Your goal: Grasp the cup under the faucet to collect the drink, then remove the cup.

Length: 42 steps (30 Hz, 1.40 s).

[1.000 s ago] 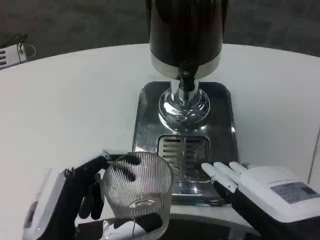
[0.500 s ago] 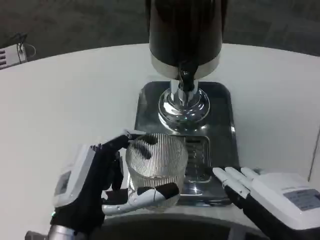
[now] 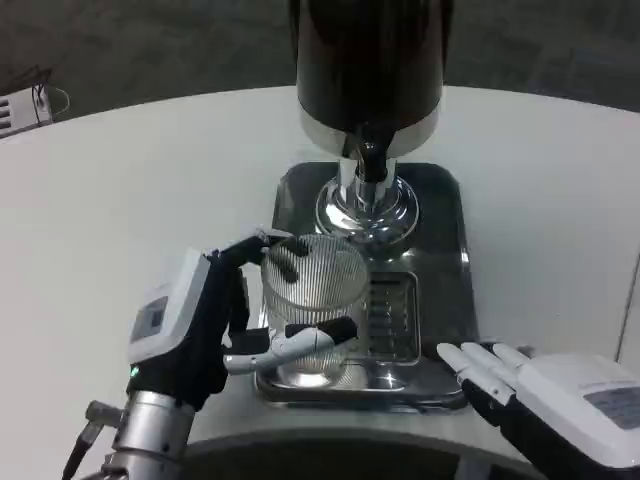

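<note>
White round table [image 3: 120, 190]; pale cabled device [image 3: 22, 108] at its far-left edge.

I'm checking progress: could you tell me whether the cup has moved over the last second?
Yes. The left robot hand has carried the cup away from the table edge, toward the faucet.

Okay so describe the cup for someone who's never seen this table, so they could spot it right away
Find the dark drink dispenser standing on a shiny metal tray at the middle of the white table. Just in front of its faucet, over the tray's slotted grate, the left hand holds the cup. It is the only clear, ribbed glass there.
</note>
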Tool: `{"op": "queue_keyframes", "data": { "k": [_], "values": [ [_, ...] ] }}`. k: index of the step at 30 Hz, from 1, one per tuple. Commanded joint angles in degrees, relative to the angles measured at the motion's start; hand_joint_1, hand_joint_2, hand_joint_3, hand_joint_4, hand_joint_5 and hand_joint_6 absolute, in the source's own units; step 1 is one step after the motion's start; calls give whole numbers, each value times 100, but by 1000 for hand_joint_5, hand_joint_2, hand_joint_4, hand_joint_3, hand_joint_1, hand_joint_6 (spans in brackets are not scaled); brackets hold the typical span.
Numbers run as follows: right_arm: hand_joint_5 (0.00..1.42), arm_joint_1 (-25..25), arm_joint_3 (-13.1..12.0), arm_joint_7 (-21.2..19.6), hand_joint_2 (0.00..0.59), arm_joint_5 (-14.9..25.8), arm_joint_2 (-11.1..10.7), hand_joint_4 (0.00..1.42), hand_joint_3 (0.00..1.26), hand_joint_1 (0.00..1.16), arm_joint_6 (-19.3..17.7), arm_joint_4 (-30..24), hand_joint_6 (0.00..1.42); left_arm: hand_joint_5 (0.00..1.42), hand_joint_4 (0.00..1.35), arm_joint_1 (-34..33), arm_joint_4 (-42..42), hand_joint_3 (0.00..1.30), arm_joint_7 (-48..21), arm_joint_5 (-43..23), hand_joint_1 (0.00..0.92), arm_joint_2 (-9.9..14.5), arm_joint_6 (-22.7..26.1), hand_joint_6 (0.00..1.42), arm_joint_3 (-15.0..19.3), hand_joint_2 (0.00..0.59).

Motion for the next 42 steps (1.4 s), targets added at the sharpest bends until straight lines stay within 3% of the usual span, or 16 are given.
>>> {"op": "queue_keyframes", "data": {
  "k": [1, 12, 20, 26, 30, 32, 42],
  "values": [
    [0, 89, -104, -34, 437, 213, -66, 0, 0, 524, 3, -84, 0, 1297, 1144, -505, 554, 987, 347, 26, 587, 165, 44, 1424, -86, 0],
    [0, 71, -292, -98, 437, 585, -243, 0, 0, 525, 99, 37, 0, 1297, 1132, -1392, 1725, 984, 797, 120, 587, 92, 120, 1424, -616, 0],
    [0, 142, -430, -199, 437, 804, -392, 0, 0, 525, 141, 144, 0, 1226, 1029, -1816, 2266, 905, 704, 102, 584, 13, 15, 1414, -1004, 0],
    [0, 187, -485, -297, 434, 930, -475, 0, 0, 523, 162, 208, 0, 1078, 814, -2024, 2538, 722, 408, -64, 517, -5, -17, 1362, -1165, 0],
    [0, 185, -482, -353, 431, 990, -528, 0, 0, 520, 178, 248, 0, 975, 642, -2115, 2585, 550, 211, -140, 301, 1, -33, 1294, -1232, 40],
    [0, 165, -467, -374, 431, 1011, -541, 0, 0, 519, 186, 272, 0, 931, 586, -2134, 2567, 509, 149, -161, 258, 11, -35, 1278, -1253, 40],
    [0, 97, -375, -450, 433, 1079, -571, 0, 0, 519, 258, 334, 0, 444, 105, -2030, 2244, 260, 12, -238, 119, 160, -106, 813, -1219, 2]
  ]
}}
